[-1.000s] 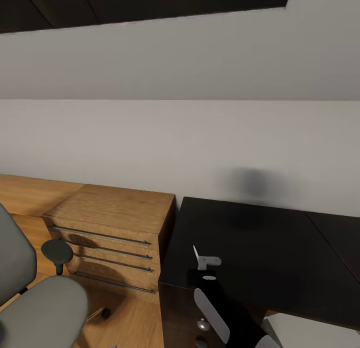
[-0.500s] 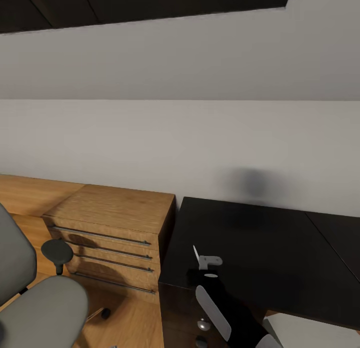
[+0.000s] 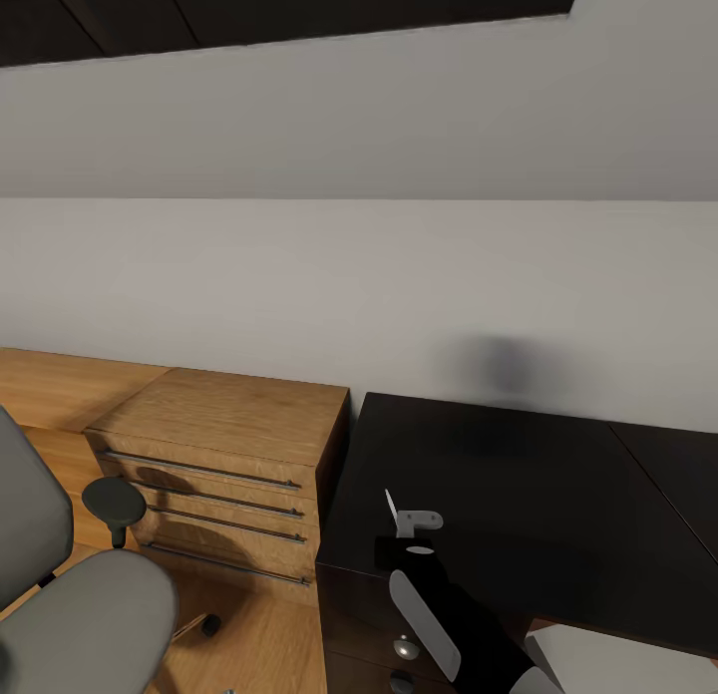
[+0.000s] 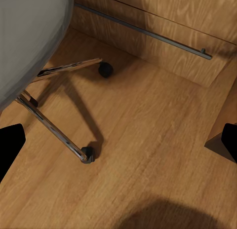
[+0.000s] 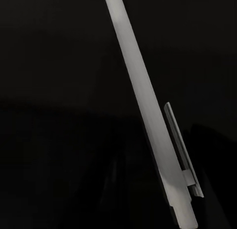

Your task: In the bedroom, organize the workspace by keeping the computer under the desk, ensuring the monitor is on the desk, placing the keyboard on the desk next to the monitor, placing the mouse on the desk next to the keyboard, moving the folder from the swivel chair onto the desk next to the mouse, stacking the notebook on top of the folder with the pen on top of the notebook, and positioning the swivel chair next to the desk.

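One pen (image 5: pixel 148 115) below the open right gripper (image 3: pixel 407 522) over one desk (image 3: pixel 519 495); one swivel chair (image 3: pixel 70 614) at eight o'clock; left gripper (image 4: pixel 118 145) spread open.

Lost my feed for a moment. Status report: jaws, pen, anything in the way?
Right gripper open over pen, above dark desk. Left gripper's jaws open over wood floor, near swivel chair. Desk surface near the pen looks bare.
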Motion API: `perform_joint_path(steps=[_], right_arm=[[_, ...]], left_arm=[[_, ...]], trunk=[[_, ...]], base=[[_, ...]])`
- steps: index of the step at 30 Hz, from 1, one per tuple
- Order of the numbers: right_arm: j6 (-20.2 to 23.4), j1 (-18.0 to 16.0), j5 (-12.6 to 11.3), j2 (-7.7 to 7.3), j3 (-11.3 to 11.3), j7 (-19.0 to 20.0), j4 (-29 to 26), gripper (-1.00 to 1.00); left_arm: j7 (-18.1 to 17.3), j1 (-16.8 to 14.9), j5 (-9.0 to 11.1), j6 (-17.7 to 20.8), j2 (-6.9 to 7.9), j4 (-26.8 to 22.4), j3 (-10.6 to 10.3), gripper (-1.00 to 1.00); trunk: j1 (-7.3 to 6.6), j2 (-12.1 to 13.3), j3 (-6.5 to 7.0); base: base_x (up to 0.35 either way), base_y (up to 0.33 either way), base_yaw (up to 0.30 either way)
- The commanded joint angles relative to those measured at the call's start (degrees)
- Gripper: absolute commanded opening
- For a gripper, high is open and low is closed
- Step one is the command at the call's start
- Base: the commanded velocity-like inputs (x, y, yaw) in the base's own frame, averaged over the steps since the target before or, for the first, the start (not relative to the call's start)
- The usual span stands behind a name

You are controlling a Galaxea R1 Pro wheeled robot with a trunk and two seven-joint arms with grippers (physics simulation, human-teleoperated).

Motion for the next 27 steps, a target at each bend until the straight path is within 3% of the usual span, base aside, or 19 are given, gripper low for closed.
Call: perform_joint_path(steps=[1,27], right_arm=[[-0.05,-0.01,-1.76,-0.02,0.09,-0.41,-0.05,-1.00],[-0.64,-0.01,-1.57,-0.20,0.02,-0.41,-0.86,-1.00]], left_arm=[[0.33,-0.03,0.61,-0.38,0.08,-0.06,-0.28,1.00],[0.33,-0.03,0.61,-0.38,0.08,0.03,-0.28,1.00]], trunk=[[0.01,-0.02,-0.06],[0.01,-0.02,-0.06]], base=[[0.000,0.000,0.000],[0.000,0.000,0.000]])
